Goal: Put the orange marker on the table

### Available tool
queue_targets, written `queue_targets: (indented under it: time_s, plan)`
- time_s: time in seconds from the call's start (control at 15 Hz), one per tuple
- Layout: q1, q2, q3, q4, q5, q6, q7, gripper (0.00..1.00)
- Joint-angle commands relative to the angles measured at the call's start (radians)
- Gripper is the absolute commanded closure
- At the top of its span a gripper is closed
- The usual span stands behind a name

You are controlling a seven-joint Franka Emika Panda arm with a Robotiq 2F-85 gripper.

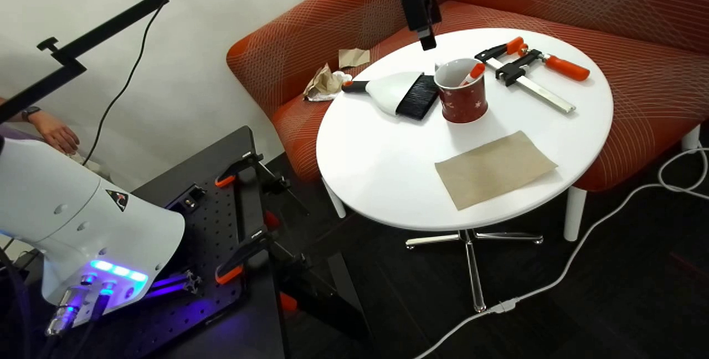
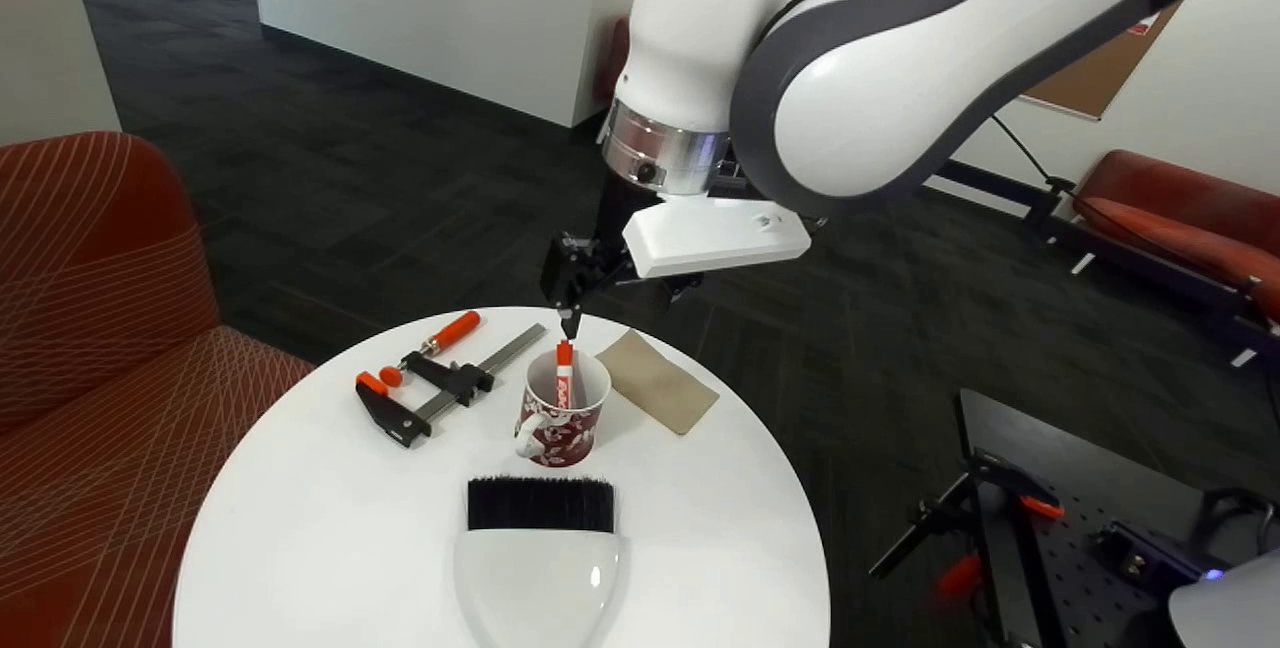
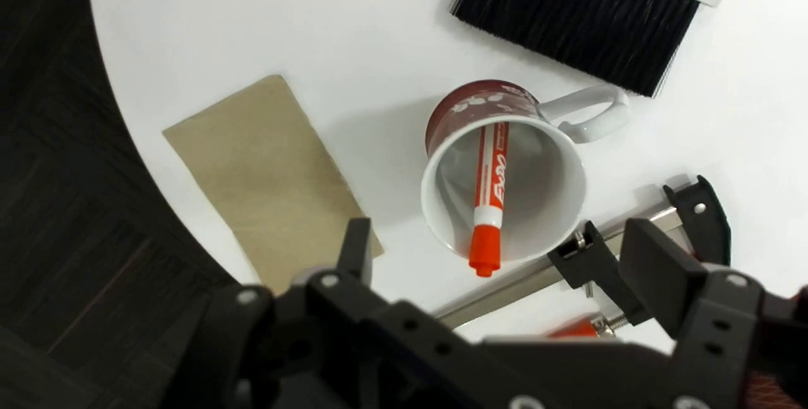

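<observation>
Orange marker (image 3: 491,199), tilted in mug (image 1: 464,105), cap (image 3: 485,248) up

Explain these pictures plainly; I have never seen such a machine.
The machine is a white jointed robot arm ending in a black two-fingered gripper. Two pictures come from cameras outside it; the close-up, looking down, comes from a wrist camera. On the round white-topped table lie a white brush with black bristles, a black-and-orange clamp with a metal bar and a tan rectangular sheet. A red cylindrical mug stands there too; in it leans a slim orange-red marker, cap up. Nothing is held: the gripper is open.
</observation>
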Motion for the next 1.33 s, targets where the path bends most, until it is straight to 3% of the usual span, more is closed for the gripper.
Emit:
queue_targets:
  time_s: [0.0, 0.13, 0.27, 0.33, 0.47, 0.53, 1.0, 1.07, 1.27]
  plan:
    - [0.021, 0.075, -0.024, 0.055, 0.029, 0.048, 0.033, 0.0]
    - [0.019, 0.11, -0.026, 0.073, 0.049, 0.084, 0.03, 0.0]
    - [0.018, 0.139, -0.027, 0.089, 0.07, 0.115, 0.018, 0.14]
    - [0.022, 0.152, -0.031, 0.098, 0.077, 0.123, 0.019, 0.27]
    - [0.029, 0.172, -0.038, 0.114, 0.088, 0.125, 0.02, 0.29]
    - [0.031, 0.181, -0.04, 0.121, 0.09, 0.125, 0.02, 0.37]
    - [0.044, 0.226, -0.055, 0.157, 0.103, 0.113, 0.021, 0.5]
    - [0.044, 0.233, -0.054, 0.161, 0.105, 0.111, 0.02, 0.56]
    - [0.048, 0.252, -0.059, 0.173, 0.105, 0.103, 0.022, 0.59]
